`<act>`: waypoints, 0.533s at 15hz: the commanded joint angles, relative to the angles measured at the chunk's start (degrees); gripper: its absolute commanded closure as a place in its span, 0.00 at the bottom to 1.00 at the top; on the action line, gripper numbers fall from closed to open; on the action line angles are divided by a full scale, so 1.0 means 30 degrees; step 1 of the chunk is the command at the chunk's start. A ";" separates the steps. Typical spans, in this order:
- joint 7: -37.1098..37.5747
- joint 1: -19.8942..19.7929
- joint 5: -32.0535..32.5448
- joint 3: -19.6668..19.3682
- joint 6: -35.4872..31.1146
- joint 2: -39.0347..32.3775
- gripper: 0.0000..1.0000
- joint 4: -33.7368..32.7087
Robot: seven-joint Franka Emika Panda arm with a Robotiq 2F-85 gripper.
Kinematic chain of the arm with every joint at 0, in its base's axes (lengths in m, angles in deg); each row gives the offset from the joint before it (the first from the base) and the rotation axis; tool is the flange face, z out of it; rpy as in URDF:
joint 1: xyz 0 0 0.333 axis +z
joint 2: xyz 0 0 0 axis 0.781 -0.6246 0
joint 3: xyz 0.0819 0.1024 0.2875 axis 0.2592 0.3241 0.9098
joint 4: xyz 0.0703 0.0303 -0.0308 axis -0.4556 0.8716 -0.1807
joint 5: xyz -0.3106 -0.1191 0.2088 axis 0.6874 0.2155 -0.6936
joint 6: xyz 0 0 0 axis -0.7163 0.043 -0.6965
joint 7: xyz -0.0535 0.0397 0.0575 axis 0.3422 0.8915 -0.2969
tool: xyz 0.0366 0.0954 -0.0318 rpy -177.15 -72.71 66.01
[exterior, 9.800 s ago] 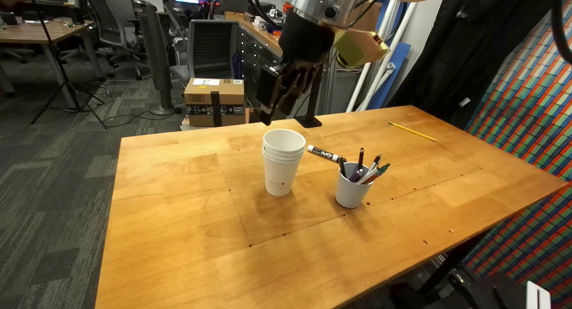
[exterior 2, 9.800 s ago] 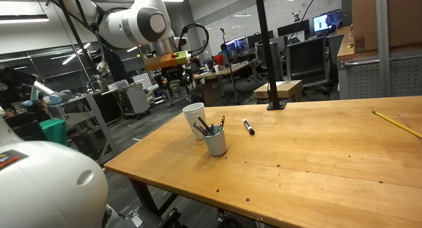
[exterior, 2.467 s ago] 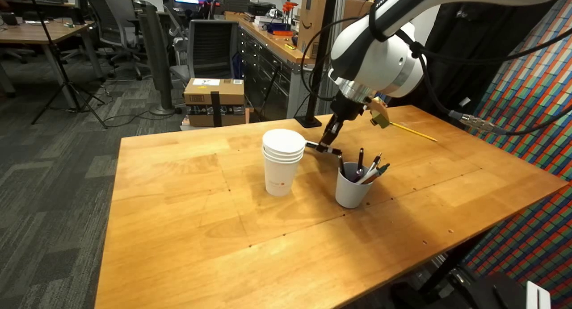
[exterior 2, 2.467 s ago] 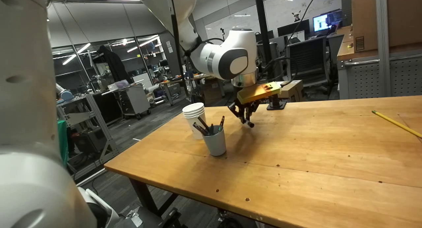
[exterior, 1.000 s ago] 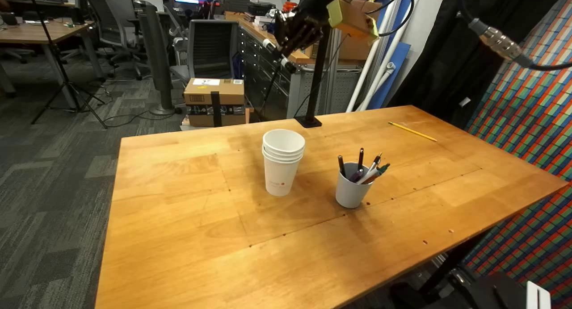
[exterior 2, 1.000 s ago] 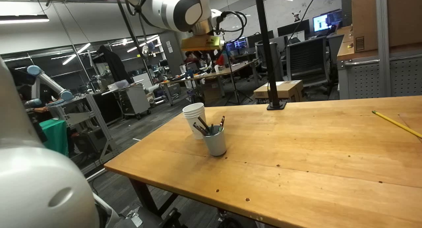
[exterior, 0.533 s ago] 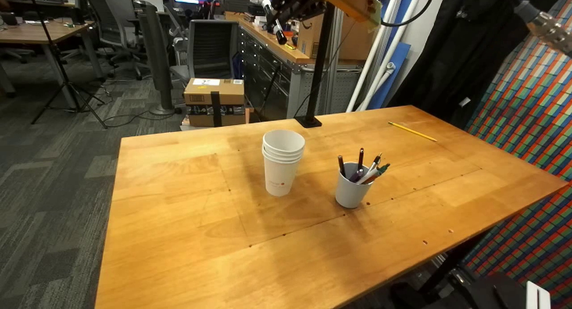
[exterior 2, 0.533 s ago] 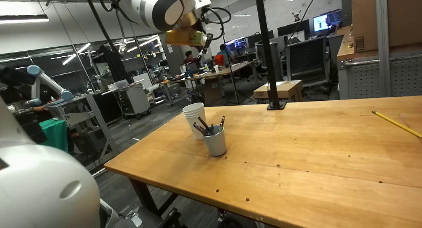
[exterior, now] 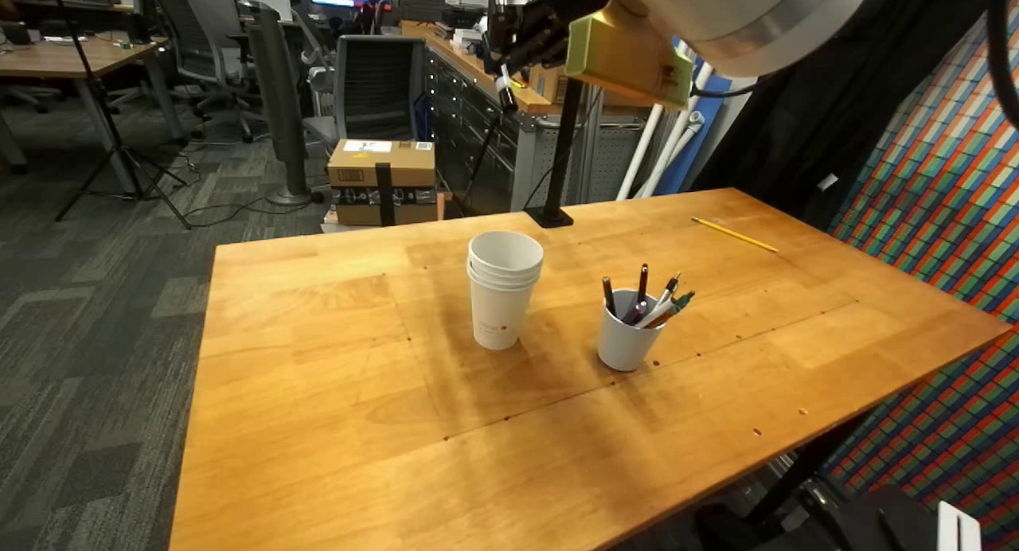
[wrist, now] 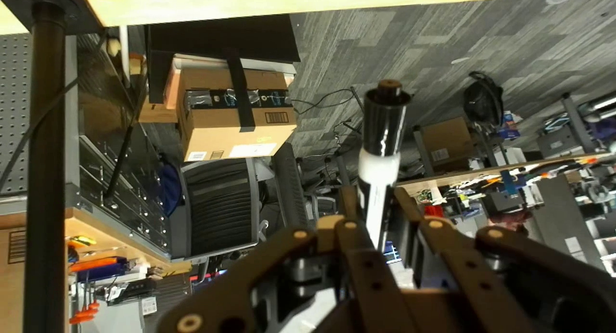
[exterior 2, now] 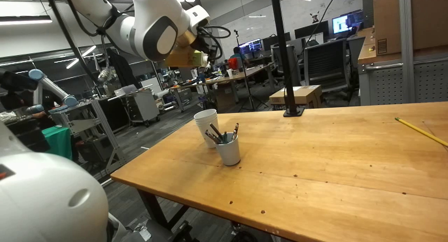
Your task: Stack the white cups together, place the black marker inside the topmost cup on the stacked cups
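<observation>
The white cups (exterior: 499, 312) stand nested in one upright stack on the wooden table (exterior: 318, 423), and both exterior views show them. The open mouth of the topmost cup (exterior: 507, 252) faces up, with nothing visible in it from here. Well above and behind the stack, in an exterior view, my gripper (exterior: 501, 64) holds the black marker (exterior: 506, 95) in the air. In the wrist view, the fingers (wrist: 349, 203) pinch the marker (wrist: 382, 123) from both sides, its black end sticking out beyond them. The marker is tilted in an exterior view, dark end lower.
A whitish cup of pens (exterior: 627, 344) stands close to the stack. Towards the back lies a yellow pencil (exterior: 734, 235). A black pole (exterior: 557, 161) rises from the table's far edge. Cardboard boxes (exterior: 382, 181) sit beyond that edge.
The marker lay on the table several seconds ago; my gripper has since closed on it and lifted it high. Within the last half second the gripper has dipped slightly and the marker's tilt has changed.
</observation>
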State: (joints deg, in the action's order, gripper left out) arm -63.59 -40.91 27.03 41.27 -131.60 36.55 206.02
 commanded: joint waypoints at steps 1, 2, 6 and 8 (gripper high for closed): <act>0.0474 -0.0334 -0.0013 0.0727 -0.1711 0.0840 0.91 0.1554; 0.0468 -0.0437 -0.0020 0.0866 -0.1994 0.0870 0.91 0.1822; 0.1225 -0.1145 0.0838 0.1498 -0.3808 0.0982 0.91 0.3087; 0.1038 -0.1552 0.0534 0.2055 -0.4549 0.1096 0.91 0.3679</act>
State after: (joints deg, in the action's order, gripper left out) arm -60.45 -43.18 30.01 44.40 -141.69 37.24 213.81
